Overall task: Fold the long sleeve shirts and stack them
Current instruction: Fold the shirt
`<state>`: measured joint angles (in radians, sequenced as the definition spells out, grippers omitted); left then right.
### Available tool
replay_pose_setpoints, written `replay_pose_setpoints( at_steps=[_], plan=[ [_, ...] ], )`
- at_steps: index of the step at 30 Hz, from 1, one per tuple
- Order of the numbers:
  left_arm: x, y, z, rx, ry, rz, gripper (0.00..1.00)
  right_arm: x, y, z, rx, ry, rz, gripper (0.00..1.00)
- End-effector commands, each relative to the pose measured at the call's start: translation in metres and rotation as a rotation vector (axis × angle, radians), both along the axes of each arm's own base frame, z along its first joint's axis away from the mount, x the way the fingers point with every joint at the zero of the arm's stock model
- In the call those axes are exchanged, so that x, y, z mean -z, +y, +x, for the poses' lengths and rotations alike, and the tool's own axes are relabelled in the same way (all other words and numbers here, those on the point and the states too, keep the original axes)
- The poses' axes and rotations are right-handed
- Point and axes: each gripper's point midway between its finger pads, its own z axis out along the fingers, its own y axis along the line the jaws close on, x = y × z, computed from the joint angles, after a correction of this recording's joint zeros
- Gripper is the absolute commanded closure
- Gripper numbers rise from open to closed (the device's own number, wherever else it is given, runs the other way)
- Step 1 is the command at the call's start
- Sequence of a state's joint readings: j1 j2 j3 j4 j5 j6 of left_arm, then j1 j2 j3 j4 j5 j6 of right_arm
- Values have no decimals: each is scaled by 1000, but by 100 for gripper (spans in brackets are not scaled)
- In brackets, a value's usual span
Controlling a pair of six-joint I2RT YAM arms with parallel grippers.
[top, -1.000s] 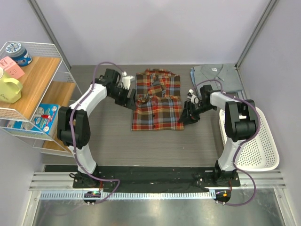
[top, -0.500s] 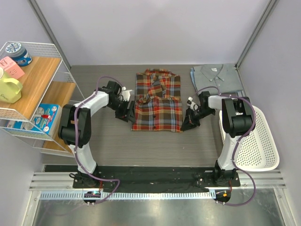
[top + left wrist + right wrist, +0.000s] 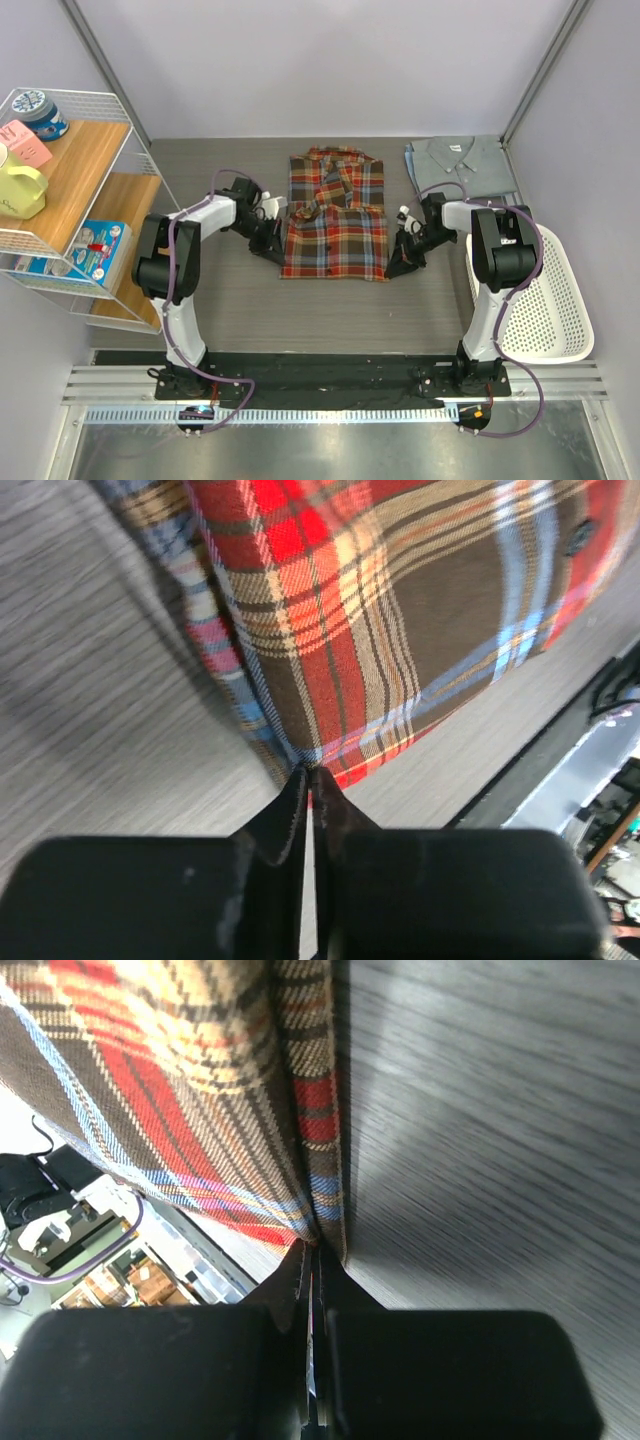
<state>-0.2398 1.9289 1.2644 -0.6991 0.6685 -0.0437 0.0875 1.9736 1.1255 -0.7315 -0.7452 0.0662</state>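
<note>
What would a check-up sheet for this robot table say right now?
Surface: grey wood-grain table, no spills seen.
Job's things: plaid shirt partly folded at centre; grey-blue shirt folded at far right.
Clutter: white basket at the right edge.
Hands: left hand and right hand each pinched shut on a near corner of the plaid shirt.
Cables: purple cables loop along both arms.
Surroundings: wire shelf at left, holding a yellow mug and boxes; grey walls.

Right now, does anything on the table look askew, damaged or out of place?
Nothing stands out. The plaid shirt lies flat and folded mid-table, with the left end effector and right end effector each pinched shut on a near corner. The grey-blue shirt sits folded at the far right, the basket upright at the right edge.
</note>
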Motion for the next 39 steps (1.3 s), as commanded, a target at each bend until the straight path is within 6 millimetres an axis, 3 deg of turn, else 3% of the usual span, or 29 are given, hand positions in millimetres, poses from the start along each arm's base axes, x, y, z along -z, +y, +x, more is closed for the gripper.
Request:
replay_pose_setpoints(
  at_steps=[1,4,6,7,8,10,11,13,15,16,19,21,26,32,35,39],
  plan=[
    [15,17,-7,-9,31,72,100,17,-25,2,-30,-22,-149,99],
    [15,24,-6,-29,32,74,100,10,-24,0,-56,-23,-134,99],
    [-2,27,0,-19,-21,38,93,-4,-23,-2,-86,-24,-112,92],
    [-16,20,-1,9,-46,-34,83,-13,-24,-1,-117,-57,-113,87],
    [-30,19,1,20,-89,-66,65,-21,-26,0,-136,-75,-113,80],
    [-65,12,4,71,-222,-134,54,-47,-27,7,-175,-151,-107,68],
    [-74,8,6,82,-260,-149,50,-56,-26,11,-179,-182,-103,54],
    [-92,1,24,90,-335,-151,49,-75,-21,28,-180,-262,-76,51],
    [-93,-7,37,100,-356,-128,50,-89,-12,50,-169,-337,-48,51],
    [-96,-12,55,103,-378,-120,51,-92,-6,57,-176,-358,-32,51],
    [-89,-27,74,116,-380,-94,61,-100,11,85,-176,-414,10,56],
    [-81,-42,85,112,-347,-112,70,-96,22,103,-156,-415,25,63],
    [-53,-56,102,86,-279,-127,77,-76,38,110,-169,-377,53,69],
    [-34,-54,116,83,-297,-75,78,-34,31,100,-178,-314,-1,70],
    [-26,-45,135,41,-327,-44,76,-14,23,96,-194,-301,-43,70],
    [-25,-35,165,-67,-358,-52,72,-5,21,98,-202,-296,-59,70]
  ],
)
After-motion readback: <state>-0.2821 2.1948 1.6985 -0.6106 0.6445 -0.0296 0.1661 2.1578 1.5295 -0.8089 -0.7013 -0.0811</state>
